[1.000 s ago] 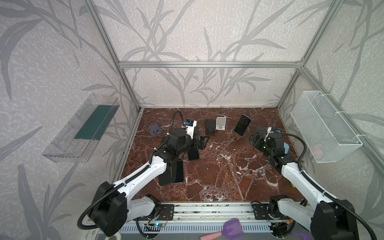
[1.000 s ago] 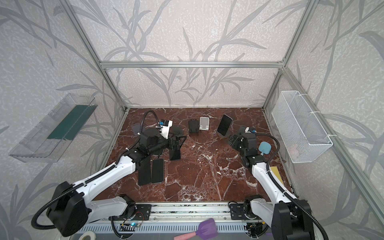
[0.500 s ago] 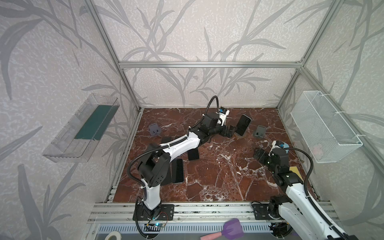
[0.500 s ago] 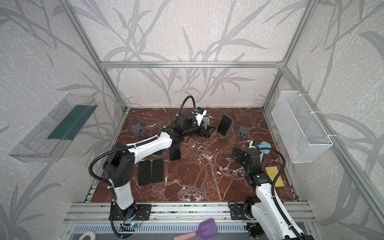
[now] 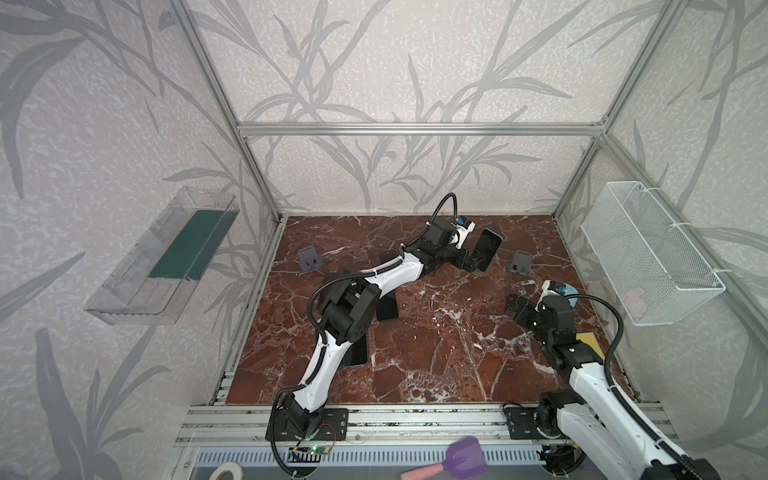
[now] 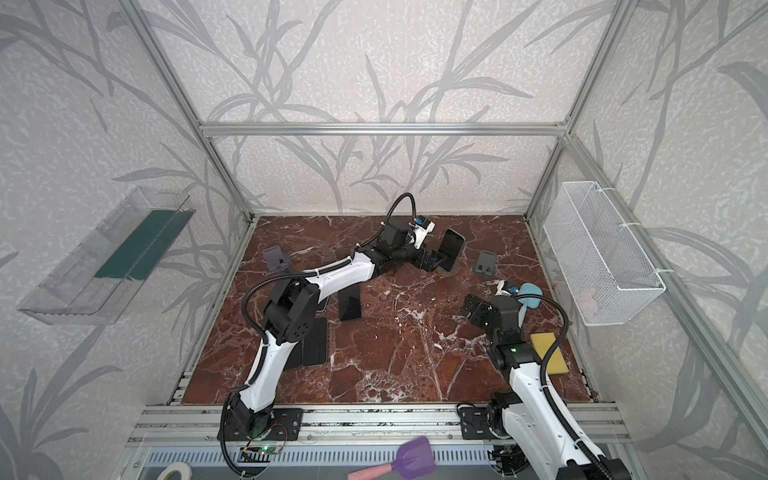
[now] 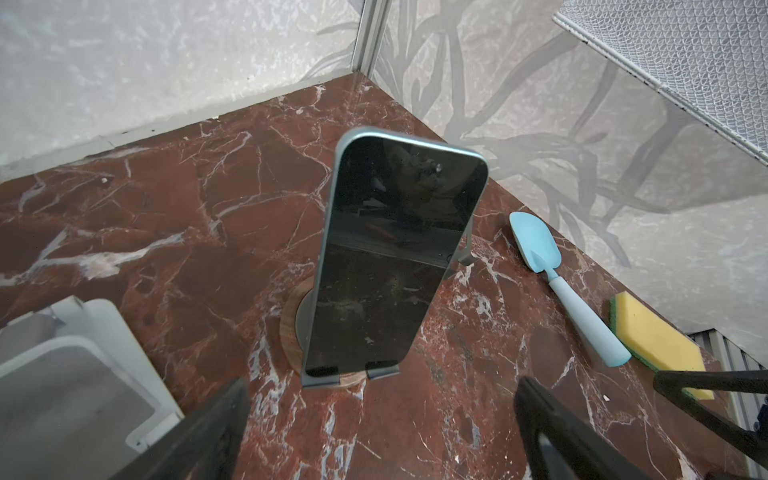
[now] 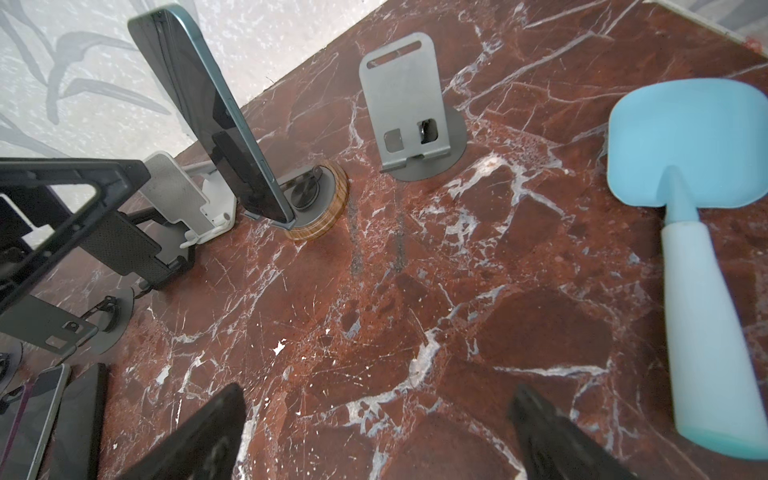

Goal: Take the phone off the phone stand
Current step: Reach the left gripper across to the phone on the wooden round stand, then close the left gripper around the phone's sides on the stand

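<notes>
A dark phone (image 5: 487, 248) with a blue-grey frame leans upright on a phone stand (image 5: 482, 271) with a round wooden base, at the back of the marble table; both top views show it (image 6: 451, 248). My left gripper (image 5: 469, 261) is open just to its left. In the left wrist view the phone (image 7: 395, 257) and the stand (image 7: 291, 332) lie ahead of the left gripper (image 7: 380, 399), with nothing between the jaws. My right gripper (image 5: 515, 309) is open and empty over bare marble at the front right, facing the phone (image 8: 216, 120).
Empty grey stands (image 5: 520, 262) (image 5: 309, 260) stand at the back right and back left. A white stand (image 8: 195, 199) sits beside the phone. Flat phones (image 5: 388, 307) (image 5: 357, 353) lie under the left arm. A blue spatula (image 8: 685, 166) and a yellow sponge (image 5: 592, 343) lie right.
The left arm swung from the table's left middle to the back, up to the phone. The right arm drew back toward the front right. Both grippers stayed open.
</notes>
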